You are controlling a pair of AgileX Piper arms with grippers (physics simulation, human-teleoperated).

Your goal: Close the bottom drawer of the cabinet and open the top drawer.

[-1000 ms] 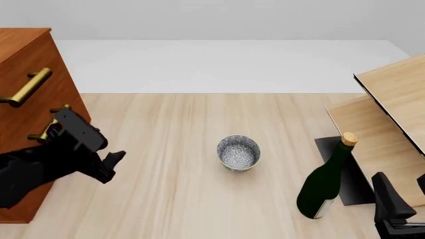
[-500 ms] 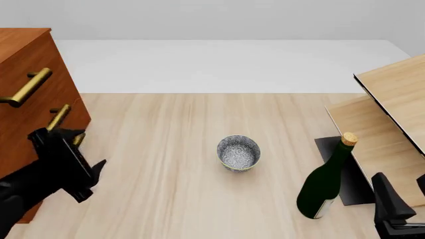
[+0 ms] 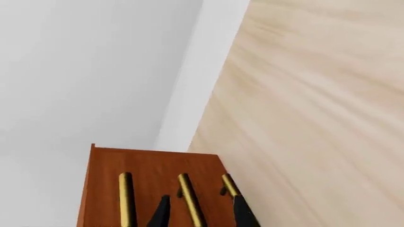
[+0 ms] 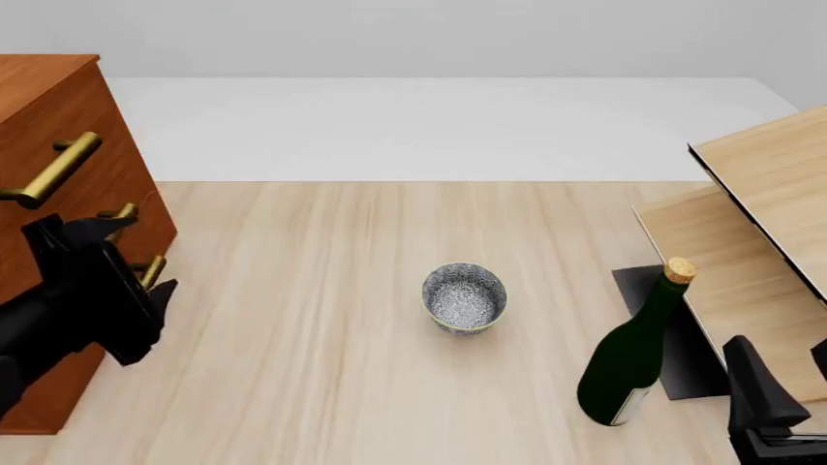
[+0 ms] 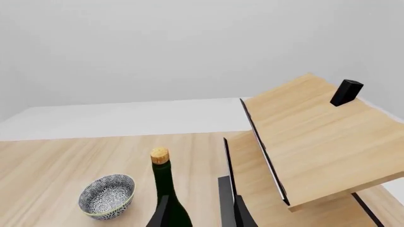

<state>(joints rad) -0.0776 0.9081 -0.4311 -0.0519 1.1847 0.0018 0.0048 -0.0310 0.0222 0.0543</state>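
The reddish-brown cabinet (image 4: 80, 121) stands at the table's left edge. The top drawer's brass handle (image 4: 52, 170) shows above my left arm. The bottom drawer's handle (image 4: 153, 272) peeks out just past the gripper. My left gripper (image 4: 119, 260) is open and close in front of the drawer fronts. In the left wrist view the cabinet (image 3: 151, 163) shows three handles on fronts that look flush. The left gripper (image 3: 200, 198) has its fingers either side of the middle handle, with the bottom drawer's handle (image 3: 228, 184) beside them. My right gripper (image 4: 788, 376) rests open at the near right.
A patterned bowl (image 4: 463, 295) sits mid-table. A dark green corked bottle (image 4: 633, 368) stands near the right gripper (image 5: 200, 210), beside pale shelf boards (image 4: 762, 194) on a black base (image 4: 653, 291). A small black block (image 5: 346, 92) lies on the upper board.
My left gripper has swung left and back, from over the table to right against the cabinet's drawer fronts. The right arm, bowl and bottle have not moved.
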